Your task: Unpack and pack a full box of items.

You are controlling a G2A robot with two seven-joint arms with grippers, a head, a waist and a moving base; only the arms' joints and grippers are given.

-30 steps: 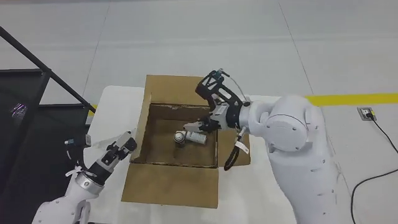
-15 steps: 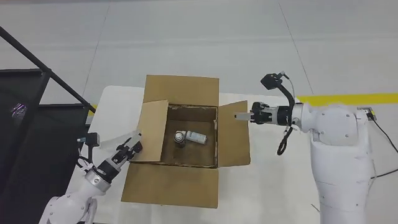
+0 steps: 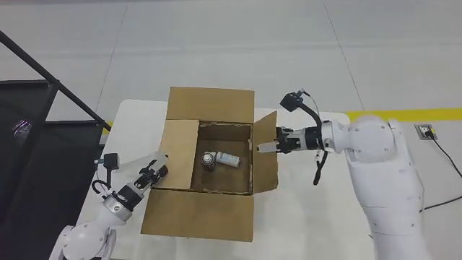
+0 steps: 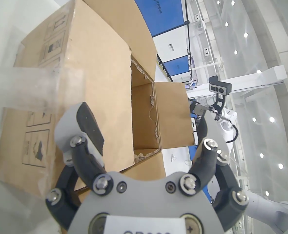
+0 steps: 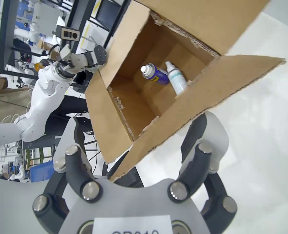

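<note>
The cardboard box (image 3: 198, 217) sits open on the white tabletop (image 3: 310, 217), left of its middle. Its walls are plain brown corrugated board with ragged, torn edges along the folds. The far and near flaps lie folded outward toward the far and near edges, and the right flap stands tilted up, while the left flap is folded inward over part of the opening.

The left arm lies low by the near left corner, its forearm slanting toward the box. The left tool (image 3: 153, 171) is spread wide just beside the outer face of the left flap, its dark padded fingers (image 4: 90, 125) apart and pinching nothing.

The right arm comes in from the right edge with its elbow bent and its forearm about level. The right tool (image 3: 266, 146) is at the raised right flap with its fingers spread, and the flap's edge passes between them without being clamped.

On the box floor lie a blue cylindrical spray can (image 5: 156, 74) with a white cap and a smooth white bottle (image 5: 177, 79), side by side and touching.
</note>
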